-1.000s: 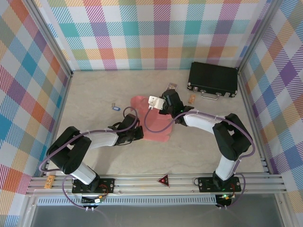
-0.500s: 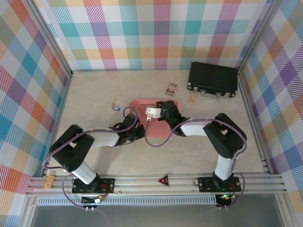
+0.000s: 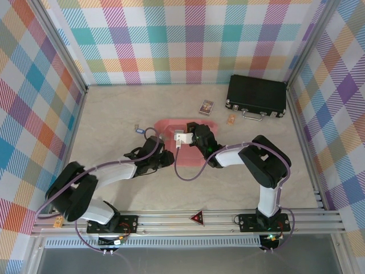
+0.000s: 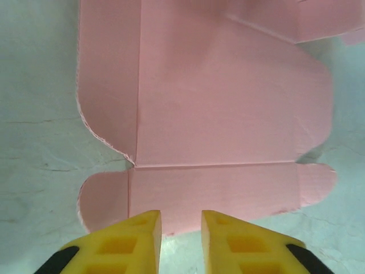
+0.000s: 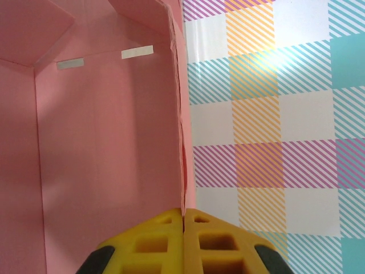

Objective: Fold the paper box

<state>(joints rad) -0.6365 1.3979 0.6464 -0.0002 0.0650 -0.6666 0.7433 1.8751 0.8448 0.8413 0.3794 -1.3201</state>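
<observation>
The pale table (image 3: 108,123) carries a black case (image 3: 256,96) at its far right corner. The paper box (image 3: 171,125) lies mid-table between the two arms, mostly flat. The right gripper (image 5: 183,216) is clamped on the edge of one raised panel. The left gripper (image 4: 181,220) is released, its jaws slightly parted at the sheet's near flap. A small card packet (image 3: 206,107) sits just beyond the box.

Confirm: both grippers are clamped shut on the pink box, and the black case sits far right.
Wrong on the left gripper: the left wrist view shows its jaws apart at the near edge of the paper box. The right gripper is shut on a box panel, and the black case does sit far right.
</observation>
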